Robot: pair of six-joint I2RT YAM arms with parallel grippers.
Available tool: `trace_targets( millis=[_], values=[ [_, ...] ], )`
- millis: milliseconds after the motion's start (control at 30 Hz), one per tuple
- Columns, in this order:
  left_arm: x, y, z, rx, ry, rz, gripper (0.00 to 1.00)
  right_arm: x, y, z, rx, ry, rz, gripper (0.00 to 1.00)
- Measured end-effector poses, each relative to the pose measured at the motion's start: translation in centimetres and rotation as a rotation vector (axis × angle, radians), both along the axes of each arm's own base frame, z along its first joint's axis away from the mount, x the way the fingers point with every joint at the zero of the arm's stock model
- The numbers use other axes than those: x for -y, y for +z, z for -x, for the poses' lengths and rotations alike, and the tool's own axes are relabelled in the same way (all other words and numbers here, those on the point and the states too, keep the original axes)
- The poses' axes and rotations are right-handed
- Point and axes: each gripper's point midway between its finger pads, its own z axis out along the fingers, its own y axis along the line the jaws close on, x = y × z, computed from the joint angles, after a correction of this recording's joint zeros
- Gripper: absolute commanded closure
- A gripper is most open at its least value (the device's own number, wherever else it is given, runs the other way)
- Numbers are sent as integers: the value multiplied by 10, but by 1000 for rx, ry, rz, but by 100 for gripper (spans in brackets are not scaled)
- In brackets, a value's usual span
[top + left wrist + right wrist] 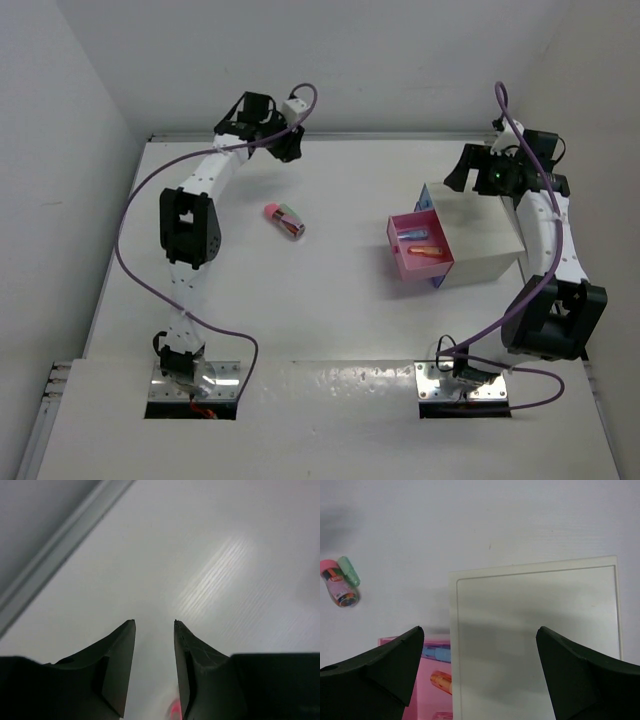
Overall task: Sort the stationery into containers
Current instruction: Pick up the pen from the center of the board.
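Lying centre-left in the overhead view, well apart from the drawers, the short pink-red cylinder point(283, 220) shows a glossy printed body, with a mint green piece point(350, 571) touching it. Straddle one item squarely across its width, since round shapes likely roll. The left gripper point(285, 142) hovers upper-centre, fingers partly parted and empty. The right gripper point(468, 172), spread wide and empty, hangs over the white cabinet point(485, 245), whose pink drawer point(393, 240) holds a blue piece point(413, 236) and an orange piece point(425, 250).
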Motion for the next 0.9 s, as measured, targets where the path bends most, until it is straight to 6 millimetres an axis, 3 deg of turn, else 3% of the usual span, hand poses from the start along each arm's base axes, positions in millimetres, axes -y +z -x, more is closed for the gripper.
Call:
trace_targets(
  millis=[100, 267, 500, 767, 900],
  values=[
    [-22, -39, 9, -90, 30, -111, 54, 0, 1, -2, 3, -8, -9, 8],
    [-35, -74, 24, -185, 29, -213, 47, 0, -4, -3, -12, -15, -20, 8],
    [-47, -101, 40, -261, 35, -278, 46, 0, -5, -3, -17, -17, -24, 8],
    [-51, -110, 49, -299, 29, -303, 43, 0, -11, -3, -35, -17, -28, 8],
    [-54, -132, 64, -360, 19, -317, 42, 0, -15, -4, -45, -18, -31, 8]
  ],
)
